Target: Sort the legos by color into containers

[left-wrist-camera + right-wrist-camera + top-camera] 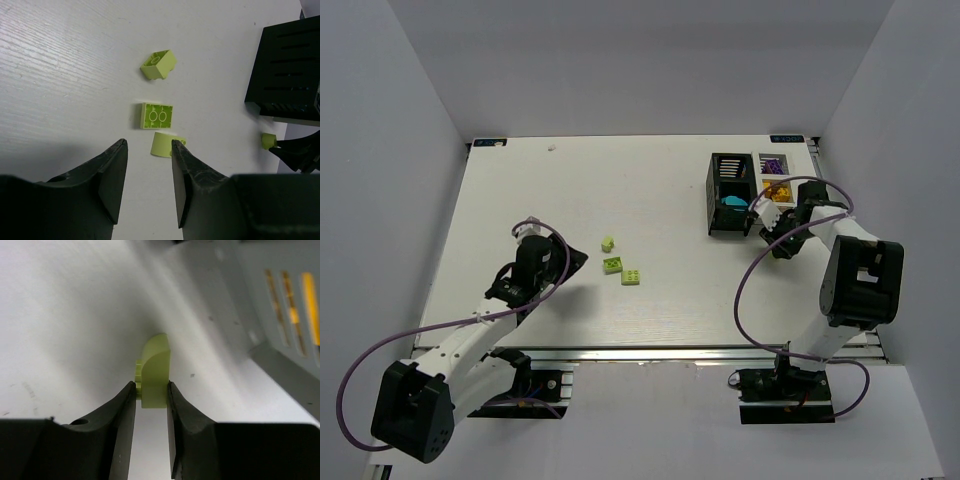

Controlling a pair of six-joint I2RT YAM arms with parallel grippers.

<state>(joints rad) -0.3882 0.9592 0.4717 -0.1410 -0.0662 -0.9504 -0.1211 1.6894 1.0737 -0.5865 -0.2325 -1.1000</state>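
Bricks in lime (157, 116) before spread left gripper (148, 150), right gripper (151, 387) pinching rounded brick (155, 365) beside black bin (287, 60)

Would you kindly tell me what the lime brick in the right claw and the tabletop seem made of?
Lime brick: likely moulded plastic, smooth with a soft sheen on its curved face. Tabletop: probably white-coated wood or laminate, matte, showing grain lines.
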